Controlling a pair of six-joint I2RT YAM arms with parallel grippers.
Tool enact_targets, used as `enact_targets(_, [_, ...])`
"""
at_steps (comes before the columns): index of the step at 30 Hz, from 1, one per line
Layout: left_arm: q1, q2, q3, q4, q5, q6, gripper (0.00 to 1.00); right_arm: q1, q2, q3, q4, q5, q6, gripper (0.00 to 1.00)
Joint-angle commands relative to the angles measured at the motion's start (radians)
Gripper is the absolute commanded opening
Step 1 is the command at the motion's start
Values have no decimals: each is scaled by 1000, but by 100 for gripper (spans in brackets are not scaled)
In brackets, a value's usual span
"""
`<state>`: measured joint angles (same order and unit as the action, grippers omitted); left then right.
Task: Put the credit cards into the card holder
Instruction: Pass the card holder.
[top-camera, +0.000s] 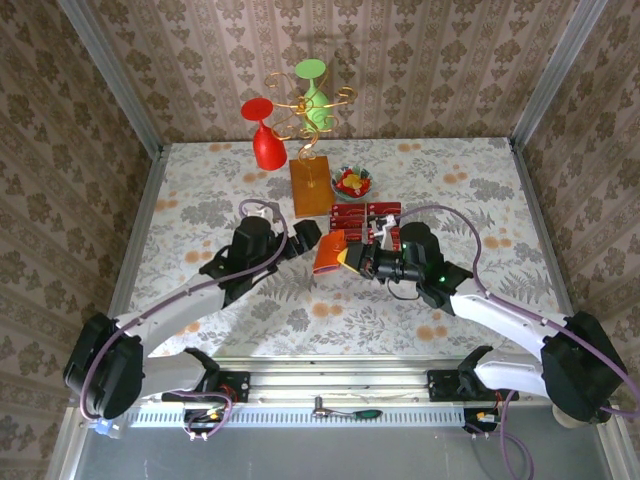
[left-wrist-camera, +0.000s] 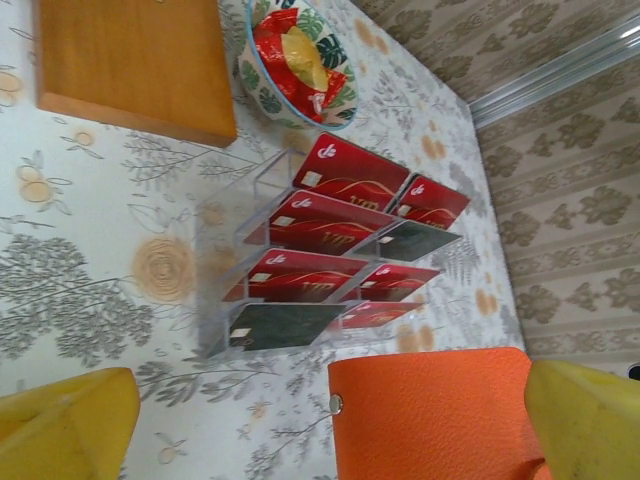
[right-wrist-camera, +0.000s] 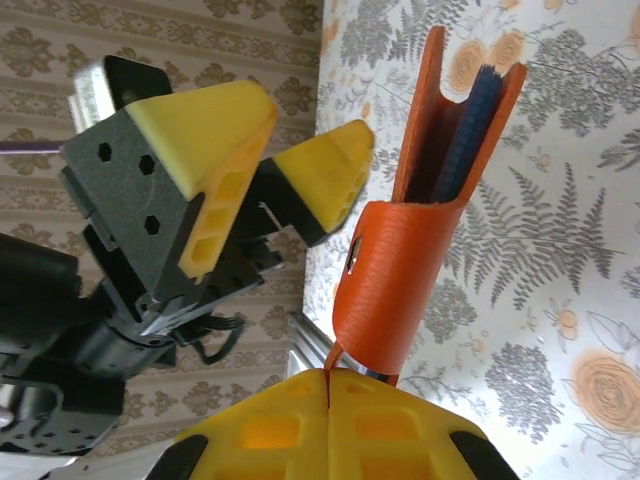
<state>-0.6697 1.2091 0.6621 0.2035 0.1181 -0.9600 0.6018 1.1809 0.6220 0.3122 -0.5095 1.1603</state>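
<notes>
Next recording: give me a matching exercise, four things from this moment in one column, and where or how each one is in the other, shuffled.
Things:
1. card holder
2. credit cards
3. candies
4. left gripper

Place or state:
A. in the patterned bowl
B. jaws wide apart
C. standing in the clear rack
D. flap pinched by the right gripper

Pairs: 1-D, 2-C, 3-A, 4-B.

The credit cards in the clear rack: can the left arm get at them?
Probably yes: the open left tool faces the credit cards, though the card holder held by the right tool crowds one side.
</notes>
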Motion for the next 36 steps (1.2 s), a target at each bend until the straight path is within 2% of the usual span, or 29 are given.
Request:
enact_targets(1, [-18, 25, 27, 98, 42, -72, 100, -3, 4, 50, 54, -28, 26, 0])
enact_targets(7, [-46, 79, 7, 203, 53, -134, 100, -2, 21, 64, 85, -31, 39, 0])
enact_targets(16, [-62, 149, -60, 498, 68, -263, 100, -3, 41, 33, 113, -28, 44, 0])
enact_targets(20, [-63, 145, -74, 546, 68, -267, 88, -7, 41, 6, 123, -16, 42, 0])
enact_targets(24, [-63, 132, -82, 557, 64, -260, 71, -16, 37, -18, 123, -12, 44, 0])
enact_targets(36, [-62, 141, -97, 581, 58, -260, 58, -33, 25, -45, 121, -7, 46, 0])
